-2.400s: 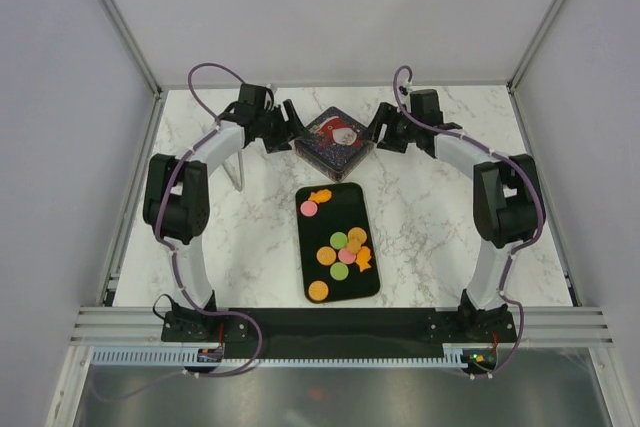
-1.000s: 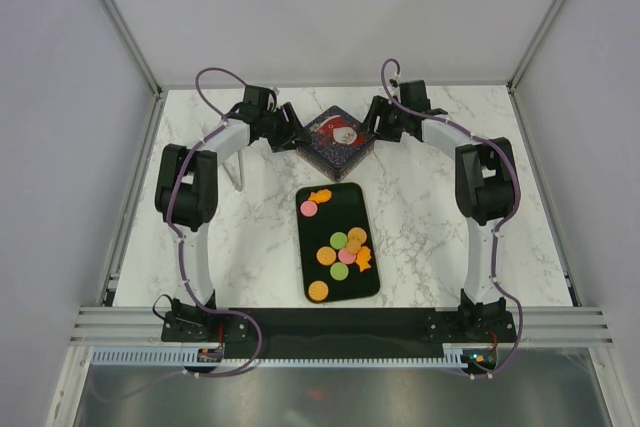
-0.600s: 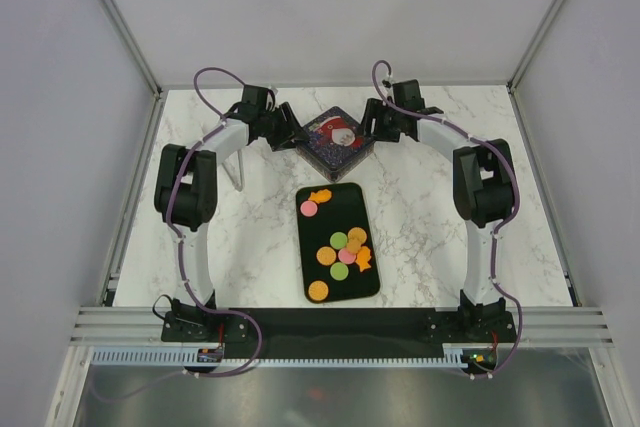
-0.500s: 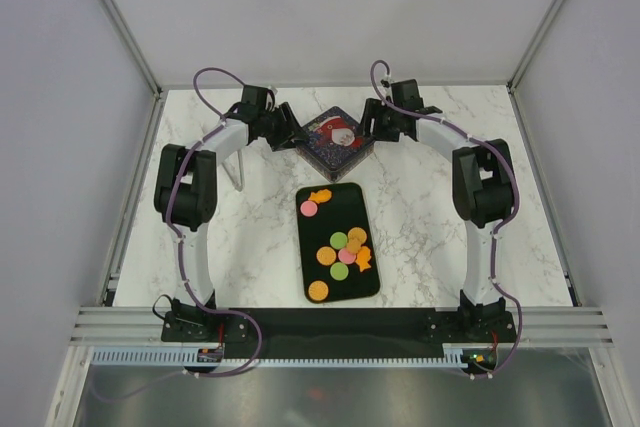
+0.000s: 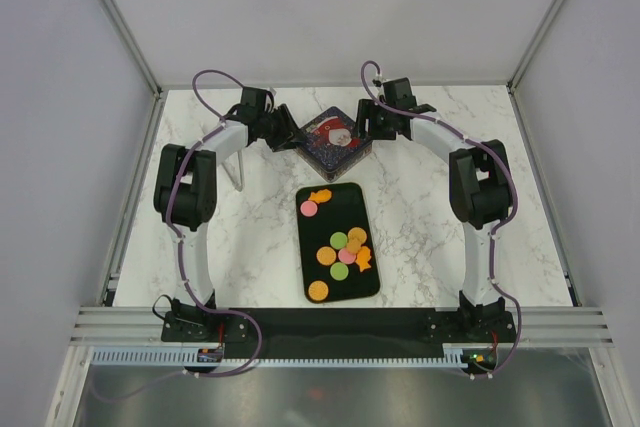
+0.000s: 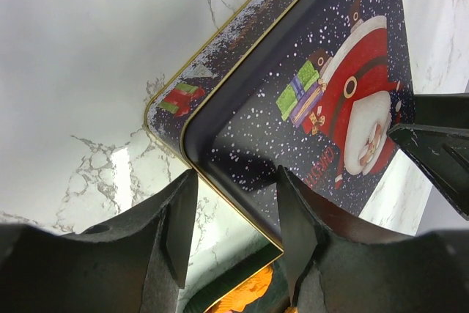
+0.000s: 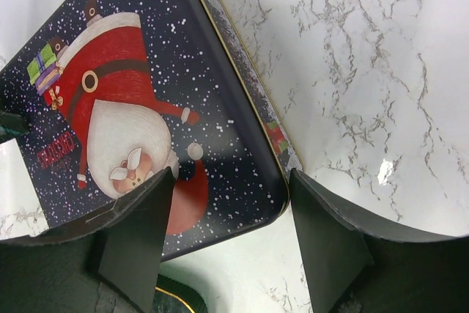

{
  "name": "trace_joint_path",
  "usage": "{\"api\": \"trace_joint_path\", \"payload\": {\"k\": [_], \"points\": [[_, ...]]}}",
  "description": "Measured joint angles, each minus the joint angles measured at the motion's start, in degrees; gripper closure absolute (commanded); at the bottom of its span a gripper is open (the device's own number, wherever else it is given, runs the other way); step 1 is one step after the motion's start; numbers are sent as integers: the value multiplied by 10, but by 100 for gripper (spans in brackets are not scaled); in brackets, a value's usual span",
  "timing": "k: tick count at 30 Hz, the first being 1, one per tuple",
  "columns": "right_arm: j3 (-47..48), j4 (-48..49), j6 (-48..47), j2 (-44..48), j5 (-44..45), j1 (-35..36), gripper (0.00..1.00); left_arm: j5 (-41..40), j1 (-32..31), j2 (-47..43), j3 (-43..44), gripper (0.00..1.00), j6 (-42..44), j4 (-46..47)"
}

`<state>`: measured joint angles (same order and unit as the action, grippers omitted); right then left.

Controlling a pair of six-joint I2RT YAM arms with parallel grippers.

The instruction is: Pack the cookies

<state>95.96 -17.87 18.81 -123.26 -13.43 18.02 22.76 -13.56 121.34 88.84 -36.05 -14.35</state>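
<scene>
The small flat cookies [image 5: 340, 241], mostly round and coloured orange, pink and green, are lying on a black rectangular tray [image 5: 312, 232]. They are well apart from both claws, on the side toward the arm bases, and roughly midway between the two. Just past the tray's far end, a square dark-blue tin with a Santa picture on its lid [image 5: 335, 137] is sitting on the white marbled table [image 5: 430, 207]. The left gripper [image 6: 234, 232] is straddling one corner of the tin with its fingers apart. The right gripper [image 7: 231, 240] is straddling the opposite corner, with its fingers spread wide.
</scene>
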Motion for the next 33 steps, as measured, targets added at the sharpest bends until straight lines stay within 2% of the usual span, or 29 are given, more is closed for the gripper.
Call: {"api": "trace_joint_path", "payload": {"k": [12, 15, 22, 24, 27, 33], "points": [[-9, 8, 1, 4, 4, 1, 29, 0, 0, 0, -2, 46, -2, 3], [-38, 32, 9, 16, 5, 1, 33, 0, 0, 0, -2, 47, -5, 4], [-117, 100, 33, 51, 2, -2, 34, 1, 0, 0, -1, 47, -6, 3], [-132, 117, 38, 57, 2, -2, 31, 1, 0, 0, 0, 46, -6, 2], [-151, 133, 44, 64, 2, -2, 27, 1, -1, 5, 10, 45, -6, -7], [-178, 165, 59, 72, -5, -2, 34, 1, -1, 40, 71, 43, -6, -41]]}}
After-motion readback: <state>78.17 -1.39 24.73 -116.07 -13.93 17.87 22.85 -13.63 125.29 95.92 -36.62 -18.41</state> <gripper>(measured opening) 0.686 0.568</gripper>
